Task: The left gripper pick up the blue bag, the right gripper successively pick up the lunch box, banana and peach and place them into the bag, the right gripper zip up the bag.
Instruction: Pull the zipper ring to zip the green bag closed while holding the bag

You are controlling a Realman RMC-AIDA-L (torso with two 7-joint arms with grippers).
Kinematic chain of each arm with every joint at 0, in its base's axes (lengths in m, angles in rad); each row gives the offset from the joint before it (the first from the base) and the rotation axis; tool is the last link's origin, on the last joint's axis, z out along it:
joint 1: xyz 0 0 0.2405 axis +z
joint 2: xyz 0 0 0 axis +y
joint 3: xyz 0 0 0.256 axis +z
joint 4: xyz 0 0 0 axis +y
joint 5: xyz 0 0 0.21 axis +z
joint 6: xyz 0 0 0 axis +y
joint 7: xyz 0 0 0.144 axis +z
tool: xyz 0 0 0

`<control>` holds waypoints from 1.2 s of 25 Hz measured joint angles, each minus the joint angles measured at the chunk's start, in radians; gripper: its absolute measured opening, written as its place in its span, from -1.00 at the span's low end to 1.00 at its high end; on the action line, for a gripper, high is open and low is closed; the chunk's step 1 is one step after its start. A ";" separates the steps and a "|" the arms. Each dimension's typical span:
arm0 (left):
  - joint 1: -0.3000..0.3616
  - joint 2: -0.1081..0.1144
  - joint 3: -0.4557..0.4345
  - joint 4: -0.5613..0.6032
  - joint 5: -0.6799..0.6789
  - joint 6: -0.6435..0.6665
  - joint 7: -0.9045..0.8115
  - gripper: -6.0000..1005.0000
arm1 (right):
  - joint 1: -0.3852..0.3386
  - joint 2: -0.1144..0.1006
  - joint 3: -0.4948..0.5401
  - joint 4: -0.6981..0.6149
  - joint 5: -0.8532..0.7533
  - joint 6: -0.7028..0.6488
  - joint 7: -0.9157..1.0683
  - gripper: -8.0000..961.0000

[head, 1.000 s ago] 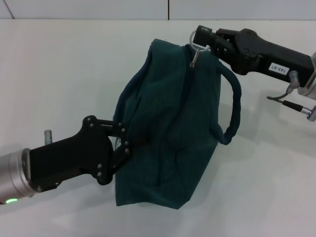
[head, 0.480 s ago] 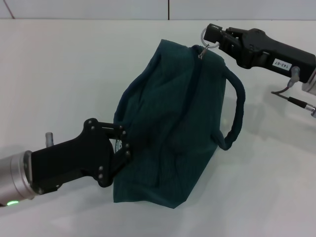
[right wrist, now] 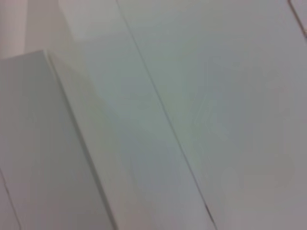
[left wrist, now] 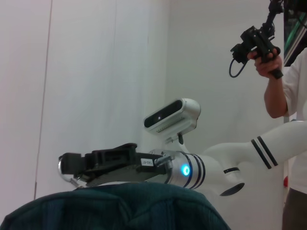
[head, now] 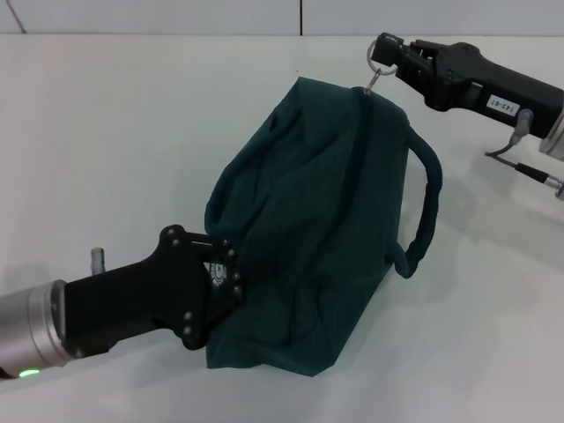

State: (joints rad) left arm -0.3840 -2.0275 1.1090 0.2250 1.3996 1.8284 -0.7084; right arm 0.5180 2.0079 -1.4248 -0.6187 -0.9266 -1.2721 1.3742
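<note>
Head view: large dark teal-blue fabric bag (head: 317, 229) lies slumped on the white table (head: 115, 132), roughly mid-table, long axis running from the near-left up toward the far-right. One rope-like handle (head: 423, 211) loops out on its right side.

Left gripper (head: 225, 280), black two-fingered claw on a silver wrist with green ring: at the bag's near-left end, fingers pinched into the fabric fold, holding that end.

Right gripper (head: 385, 51), black claw on the far right side: at the bag's far-right top corner, fingertips closed on the metal ring zip pull (head: 377, 63). The pull hangs taut between claw and bag corner. Left wrist view confirms: the claw (left wrist: 69, 165) sits just above the bag's fabric (left wrist: 120, 206), ring caught at its tip.

Zip line runs along the bag's top ridge and looks closed for its whole visible length; judging by that, the zipping step is at or near its end. No box or fruit visible outside the bag; contents hidden.

Key relation: the two claws sit at opposite ends of the bag's long axis, so any further pull by the right gripper goes straight away from the left's anchor point.

Right wrist view shows only blank pale surfaces.
</note>
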 joint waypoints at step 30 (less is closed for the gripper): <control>-0.007 0.064 -0.062 0.035 -0.169 -0.163 -0.443 -0.87 | -0.212 0.006 0.010 -0.113 -0.018 -0.183 -0.115 -0.87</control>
State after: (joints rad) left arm -0.3913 -1.9636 1.0471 0.2603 1.2308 1.6658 -1.1516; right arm 0.3062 2.0140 -1.4150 -0.7316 -0.9443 -1.4552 1.2595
